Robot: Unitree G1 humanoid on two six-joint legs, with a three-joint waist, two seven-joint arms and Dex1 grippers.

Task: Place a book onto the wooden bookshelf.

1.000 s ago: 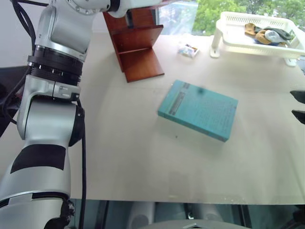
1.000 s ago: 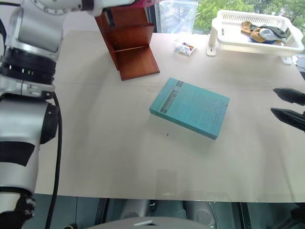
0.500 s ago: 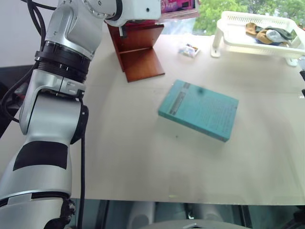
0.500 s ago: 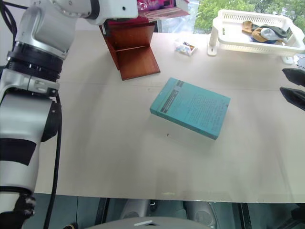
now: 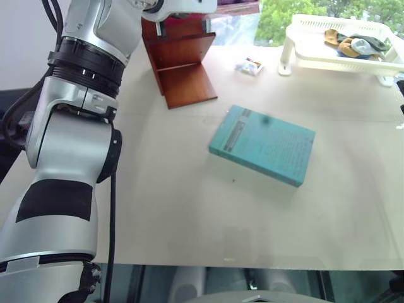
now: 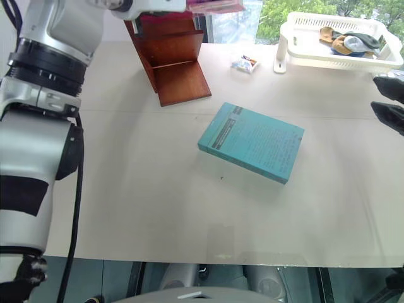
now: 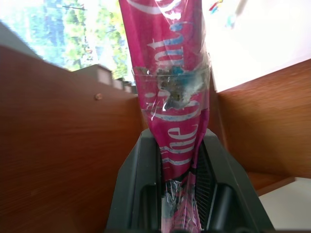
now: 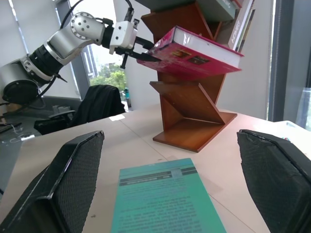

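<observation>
1. Left pincer (image 8: 138,48) pinches the thick bright pink glossy book (image 8: 194,58) by one edge and holds it in the air, almost flat, in front of the upper tiers of the reddish-brown wooden bookshelf (image 8: 192,111).
2. Right pincer (image 8: 170,179) is spread wide, holds nothing, and hovers above the pale table (image 5: 189,208), near the flat teal book (image 5: 264,144).
3. To do this step well, I think the arm should line up the far edge of the pink book with an open tier and push it in slowly.
4. Pincer should let go only when the shelf carries the book, otherwise it may tip out.
</observation>
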